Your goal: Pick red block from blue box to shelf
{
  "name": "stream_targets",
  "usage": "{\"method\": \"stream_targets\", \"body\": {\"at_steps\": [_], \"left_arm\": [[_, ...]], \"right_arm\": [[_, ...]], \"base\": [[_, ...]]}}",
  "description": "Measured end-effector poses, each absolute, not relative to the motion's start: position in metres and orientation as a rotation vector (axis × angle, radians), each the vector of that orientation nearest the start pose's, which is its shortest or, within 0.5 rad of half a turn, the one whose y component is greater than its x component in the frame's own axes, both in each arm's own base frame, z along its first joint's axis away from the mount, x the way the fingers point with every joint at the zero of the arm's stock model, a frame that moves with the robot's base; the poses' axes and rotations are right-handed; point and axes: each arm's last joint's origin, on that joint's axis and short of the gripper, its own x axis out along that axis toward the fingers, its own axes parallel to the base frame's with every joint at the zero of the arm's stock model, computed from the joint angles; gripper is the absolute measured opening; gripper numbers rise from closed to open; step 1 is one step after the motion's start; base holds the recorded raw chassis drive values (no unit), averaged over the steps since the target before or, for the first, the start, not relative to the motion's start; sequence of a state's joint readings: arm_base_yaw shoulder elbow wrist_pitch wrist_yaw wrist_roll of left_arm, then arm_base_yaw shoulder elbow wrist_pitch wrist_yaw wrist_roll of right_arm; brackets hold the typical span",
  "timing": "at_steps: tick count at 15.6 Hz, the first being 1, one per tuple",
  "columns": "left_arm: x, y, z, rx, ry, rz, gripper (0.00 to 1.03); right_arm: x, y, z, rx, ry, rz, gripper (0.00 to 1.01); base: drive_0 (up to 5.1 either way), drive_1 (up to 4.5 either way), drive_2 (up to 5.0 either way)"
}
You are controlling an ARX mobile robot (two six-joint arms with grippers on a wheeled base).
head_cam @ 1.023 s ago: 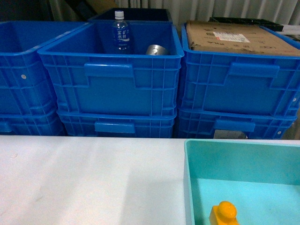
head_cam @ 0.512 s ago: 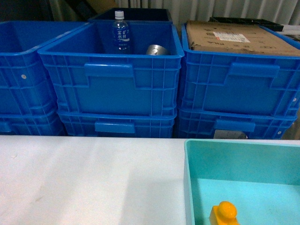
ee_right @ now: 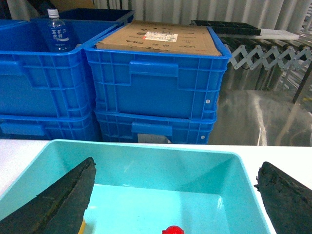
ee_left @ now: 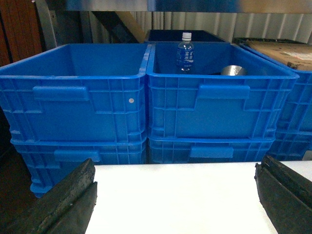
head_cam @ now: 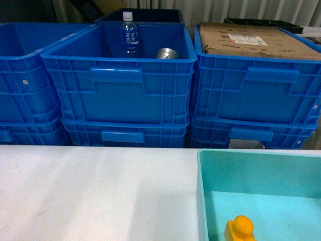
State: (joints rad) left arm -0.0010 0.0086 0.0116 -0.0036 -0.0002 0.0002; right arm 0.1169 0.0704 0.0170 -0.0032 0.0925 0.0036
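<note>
So the right gripper (ee_right: 175, 204) is spread wide with nothing between its fingers, hovering over the near end of the light teal tray (ee_right: 146, 156). Straight below it, right at the bottom edge of the right wrist view, you can just see the top of the red block (ee_right: 171, 230) sitting on the tray floor. A sliver of the yellow-orange block (ee_right: 82, 226) peeks out beside the gripper's left finger; in the head view it's the only block that shows.

The left gripper (ee_left: 175, 200) is also wide open and empty, hanging over the bare white tabletop (ee_left: 175, 195), well off to the side of the tray.

Beyond both grippers there's a wall of stacked blue crates (head_cam: 118, 85). The middle one has a water bottle (head_cam: 129, 34) and a metal can (head_cam: 167, 53) in it, and the one ahead of the right gripper holds a cardboard box (ee_right: 158, 39).

Progress-wise, I'd say basically nothing is done yet. The block isn't grabbed or lifted, so the descent, the grasp and the whole carry are left. The shelf is barely in view: the shiny metal edge (ee_left: 156, 5) at the top of the left wrist view might be part of it, can't say for sure.
</note>
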Motion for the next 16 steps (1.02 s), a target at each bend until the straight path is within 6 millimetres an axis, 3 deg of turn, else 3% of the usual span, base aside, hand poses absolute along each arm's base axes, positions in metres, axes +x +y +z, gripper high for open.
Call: {"method": "stream_targets", "body": {"at_steps": [13,16], "left_arm": [[0.098,0.000,0.166,0.000,0.002,-0.001,0.98],[0.098,0.000,0.166,0.000,0.001,-0.001,0.98]], "right_arm": [[0.101,0.009,0.162,0.000,0.071,0.019,0.98],[0.129,0.009,0.172,0.005,0.131,0.048,0.98]], "base": [[0.0,0.00,0.0],[0.0,0.00,0.0]]}}
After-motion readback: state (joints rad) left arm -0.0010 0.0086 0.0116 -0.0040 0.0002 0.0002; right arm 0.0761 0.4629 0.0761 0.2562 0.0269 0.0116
